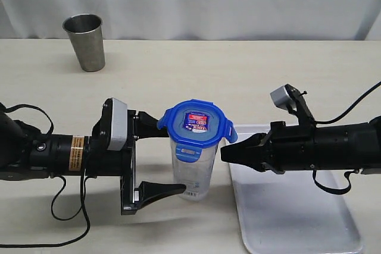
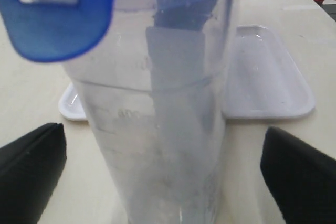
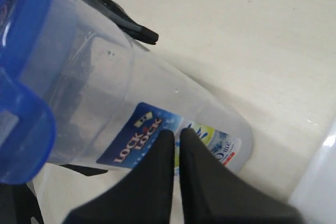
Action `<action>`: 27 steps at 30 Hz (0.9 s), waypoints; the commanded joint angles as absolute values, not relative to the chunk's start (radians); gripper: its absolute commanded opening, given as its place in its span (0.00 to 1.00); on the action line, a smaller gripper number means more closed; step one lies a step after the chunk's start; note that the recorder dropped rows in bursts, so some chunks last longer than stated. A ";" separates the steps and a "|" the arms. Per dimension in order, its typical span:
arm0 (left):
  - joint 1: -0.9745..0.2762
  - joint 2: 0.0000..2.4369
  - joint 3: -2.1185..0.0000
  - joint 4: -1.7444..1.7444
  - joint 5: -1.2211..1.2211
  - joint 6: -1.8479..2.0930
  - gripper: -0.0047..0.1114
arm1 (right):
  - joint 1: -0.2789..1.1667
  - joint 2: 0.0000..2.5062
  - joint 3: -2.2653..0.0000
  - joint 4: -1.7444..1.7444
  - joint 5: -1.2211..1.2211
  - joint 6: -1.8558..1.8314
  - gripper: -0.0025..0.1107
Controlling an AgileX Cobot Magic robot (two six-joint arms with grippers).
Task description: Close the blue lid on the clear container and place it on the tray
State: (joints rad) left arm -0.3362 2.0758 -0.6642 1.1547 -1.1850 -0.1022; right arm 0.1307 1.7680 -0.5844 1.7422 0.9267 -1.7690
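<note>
The clear container (image 1: pixel 194 173) stands upright on the table, just left of the tray (image 1: pixel 297 221). The blue lid (image 1: pixel 196 124) sits on top of it, with its side flaps sticking outward. My left gripper (image 1: pixel 174 157) is open, one finger on each side of the container's body. In the left wrist view the container (image 2: pixel 163 145) fills the gap, with clear space to both fingers (image 2: pixel 29 171). My right gripper (image 1: pixel 225 153) is shut and empty. Its tip points at the container wall just under the lid's right flap. The right wrist view shows the shut tips (image 3: pixel 176 132) before the container's label (image 3: pixel 139 140).
A steel cup (image 1: pixel 85 41) stands at the far left of the table. The white tray (image 2: pixel 268 77) lies beyond the container in the left wrist view. A white curtain closes off the back. The left arm's cable trails over the table's front.
</note>
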 commanded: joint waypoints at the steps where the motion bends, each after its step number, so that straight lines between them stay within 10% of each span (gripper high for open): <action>1: -0.339 2.103 -0.706 1.174 -1.210 -0.120 0.95 | 0.131 1.769 -0.589 1.744 0.944 -1.768 0.06; 27: -0.407 2.156 -0.803 1.184 -1.214 -0.151 0.95 | 0.131 1.769 -0.589 1.744 0.944 -1.772 0.06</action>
